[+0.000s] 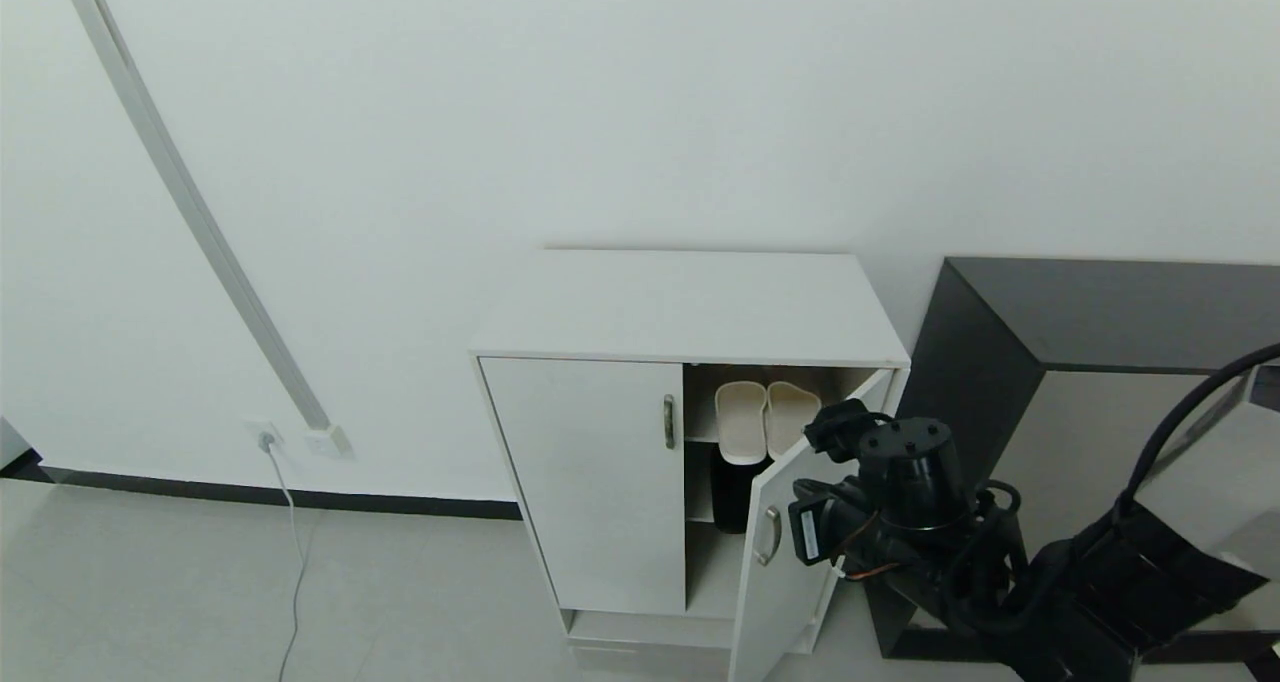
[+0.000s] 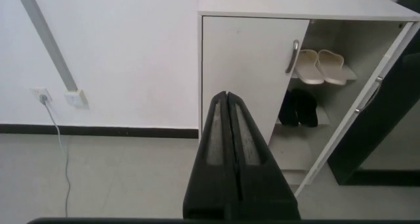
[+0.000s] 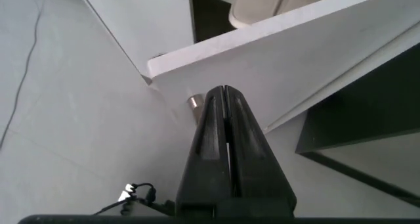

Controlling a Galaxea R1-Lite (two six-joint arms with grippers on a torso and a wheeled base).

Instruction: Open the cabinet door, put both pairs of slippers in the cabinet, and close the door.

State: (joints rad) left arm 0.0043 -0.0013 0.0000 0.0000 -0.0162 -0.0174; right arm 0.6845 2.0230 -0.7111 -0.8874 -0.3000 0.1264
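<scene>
Two pairs, beige slippers (image 1: 767, 420) above black slippers (image 1: 733, 490), sat shelved behind the half-open cabinet door (image 1: 778, 587), its handle (image 3: 194, 103) just beside the right gripper (image 3: 225, 92), whose fingers were pressed together.

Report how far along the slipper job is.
Done: the beige slippers are inside the cabinet, the black slippers beneath them. In hand: the right gripper, shut, is at the outer face of the open door, beside its handle. Left: closing that door.

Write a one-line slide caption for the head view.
White two-door cabinet with its right door open, cream slippers shelved above black slippers inside, the black right arm beside the door.
</scene>
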